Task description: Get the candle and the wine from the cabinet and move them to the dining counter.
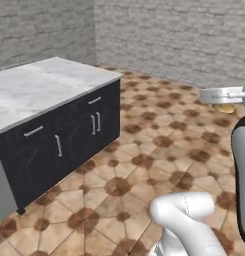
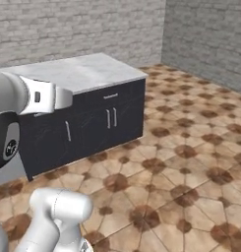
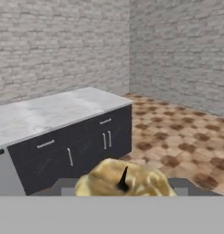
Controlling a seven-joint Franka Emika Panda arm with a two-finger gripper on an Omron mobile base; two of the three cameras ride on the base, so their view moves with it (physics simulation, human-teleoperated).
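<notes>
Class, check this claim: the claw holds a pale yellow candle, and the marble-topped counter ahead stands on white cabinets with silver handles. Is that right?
Not quite. The cabinets under the marble-topped counter are black, not white, as the right base view shows; their handles are silver. The rest stands: in the hand view the claw holds the pale yellow candle.

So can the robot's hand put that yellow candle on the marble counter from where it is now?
Probably not yet. The gripper holds the candle high over open floor, and the counter sits well off to the side. Nothing blocks the way; the base likely needs to drive closer.
</notes>
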